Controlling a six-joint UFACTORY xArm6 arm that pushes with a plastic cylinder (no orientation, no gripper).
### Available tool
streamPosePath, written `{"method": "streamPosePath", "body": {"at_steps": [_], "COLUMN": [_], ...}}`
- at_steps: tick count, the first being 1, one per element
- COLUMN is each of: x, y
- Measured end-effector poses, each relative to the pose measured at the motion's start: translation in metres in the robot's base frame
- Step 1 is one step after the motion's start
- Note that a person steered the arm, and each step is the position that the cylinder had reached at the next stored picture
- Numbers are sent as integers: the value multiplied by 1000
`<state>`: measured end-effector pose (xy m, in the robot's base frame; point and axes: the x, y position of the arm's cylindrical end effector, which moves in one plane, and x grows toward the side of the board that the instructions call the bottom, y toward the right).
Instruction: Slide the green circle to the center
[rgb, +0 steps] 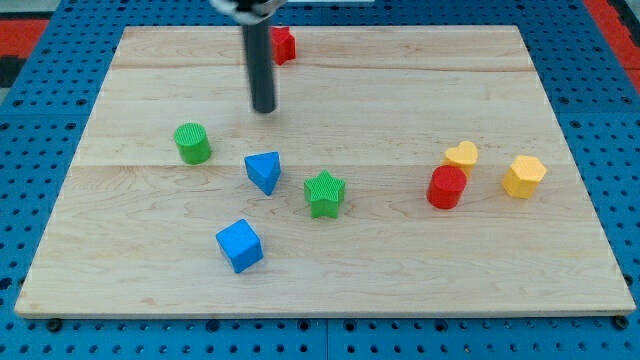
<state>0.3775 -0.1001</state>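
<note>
The green circle (192, 143) stands on the wooden board (330, 260) at the view's left of middle. My tip (264, 109) is at the lower end of the dark rod, up and to the right of the green circle, apart from it. A blue triangle (264, 171) lies just below my tip. A green star (324, 193) lies to the right of the triangle, near the board's middle.
A blue cube (239, 245) lies toward the view's bottom. A red block (283, 45) sits at the top edge, partly behind the rod. On the right are a yellow heart (461, 156), a red cylinder (447, 187) and a yellow hexagon (524, 176).
</note>
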Motion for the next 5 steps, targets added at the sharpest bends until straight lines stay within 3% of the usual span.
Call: {"method": "streamPosePath", "body": {"at_steps": [2, 4, 5], "x": [17, 79, 60], "y": [-127, -87, -99]}}
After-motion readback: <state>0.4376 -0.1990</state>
